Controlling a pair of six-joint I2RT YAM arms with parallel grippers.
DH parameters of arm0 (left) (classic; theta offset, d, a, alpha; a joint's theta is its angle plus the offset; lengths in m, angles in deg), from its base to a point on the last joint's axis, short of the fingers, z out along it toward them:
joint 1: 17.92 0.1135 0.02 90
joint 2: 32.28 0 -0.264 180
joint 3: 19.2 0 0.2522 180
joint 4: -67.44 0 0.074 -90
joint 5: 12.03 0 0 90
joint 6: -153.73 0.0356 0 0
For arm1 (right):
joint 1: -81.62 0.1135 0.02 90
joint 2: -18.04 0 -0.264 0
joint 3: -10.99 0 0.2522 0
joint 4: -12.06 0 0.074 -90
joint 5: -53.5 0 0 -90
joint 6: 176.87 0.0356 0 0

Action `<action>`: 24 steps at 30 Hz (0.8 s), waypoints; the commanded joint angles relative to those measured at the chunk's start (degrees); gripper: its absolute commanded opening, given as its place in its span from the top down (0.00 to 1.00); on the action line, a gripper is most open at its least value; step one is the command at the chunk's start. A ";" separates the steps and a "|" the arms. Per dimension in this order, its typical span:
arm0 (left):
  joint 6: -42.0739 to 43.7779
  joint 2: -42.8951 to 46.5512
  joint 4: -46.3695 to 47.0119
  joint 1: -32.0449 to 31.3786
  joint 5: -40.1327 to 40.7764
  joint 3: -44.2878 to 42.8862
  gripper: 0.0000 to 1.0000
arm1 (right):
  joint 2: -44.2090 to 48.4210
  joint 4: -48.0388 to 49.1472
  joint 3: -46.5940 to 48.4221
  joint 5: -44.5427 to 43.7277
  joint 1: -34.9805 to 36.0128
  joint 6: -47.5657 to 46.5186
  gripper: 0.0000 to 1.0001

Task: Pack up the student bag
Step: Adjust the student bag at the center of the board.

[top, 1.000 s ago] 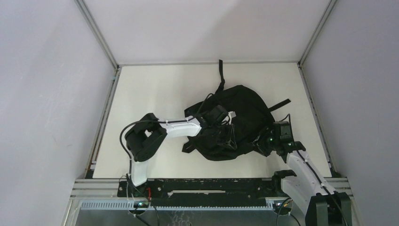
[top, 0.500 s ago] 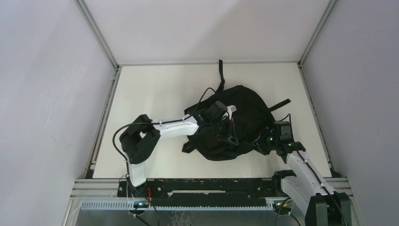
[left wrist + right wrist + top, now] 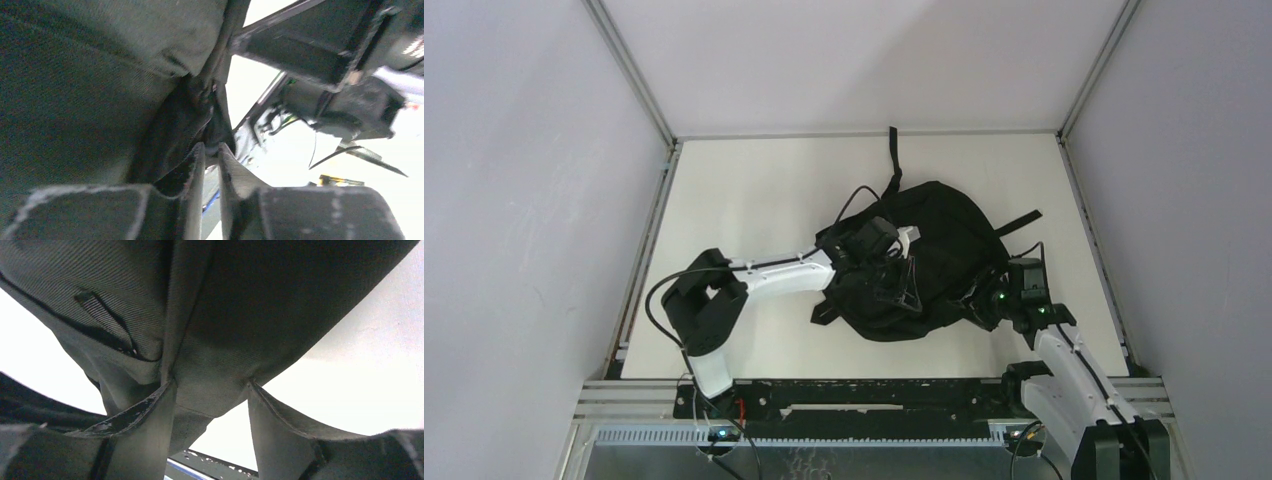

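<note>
— What took up most of the scene?

— The pale worktop, walled on three sides. On it lay the student bag, a slumped black heap right of the middle, roughly halfway between the near and far edges. A long strap ran straight toward the far wall, and a shorter strap stuck out to the right.

— And the arms?

— The left arm reached across from the left, with its wrist over the bag's left half. The right arm came up from the near right corner to the bag's near right edge.

— How were the left fingers set?

— Almost together, with only a thin slit between them. Their tips were up against a dark fold of the bag, but I could not tell whether they had actually pinched it.

— And the right fingers?

— They stood fairly wide apart, and a thick bunch of the bag's cloth lay beyond their tips. So they did not have hold of the bag there. In the right wrist view, bright worktop showed beneath that bunch.

— Anything smaller?

— A short webbing loop was sewn on the cloth, just left of those fingertips.
</note>
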 commanded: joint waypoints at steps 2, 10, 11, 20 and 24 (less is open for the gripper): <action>6.16 3.08 -3.19 0.14 -0.58 4.63 0.70 | 5.36 -3.52 0.89 -0.07 1.07 -3.20 0.37; 6.42 2.25 -0.88 -0.33 -2.96 9.41 0.68 | 14.80 -3.92 2.78 -5.86 14.15 3.01 0.42; 6.57 2.40 -0.69 -0.42 -3.00 9.57 0.68 | 15.18 -2.74 2.87 -6.93 16.67 3.66 0.44; 7.84 0.37 -0.82 -0.69 -2.86 8.59 0.68 | 7.49 2.56 2.87 -14.07 30.36 5.86 0.57; 8.30 0.96 -1.49 -0.65 -2.06 8.52 0.68 | 6.11 -2.59 1.93 -17.08 32.14 6.43 0.71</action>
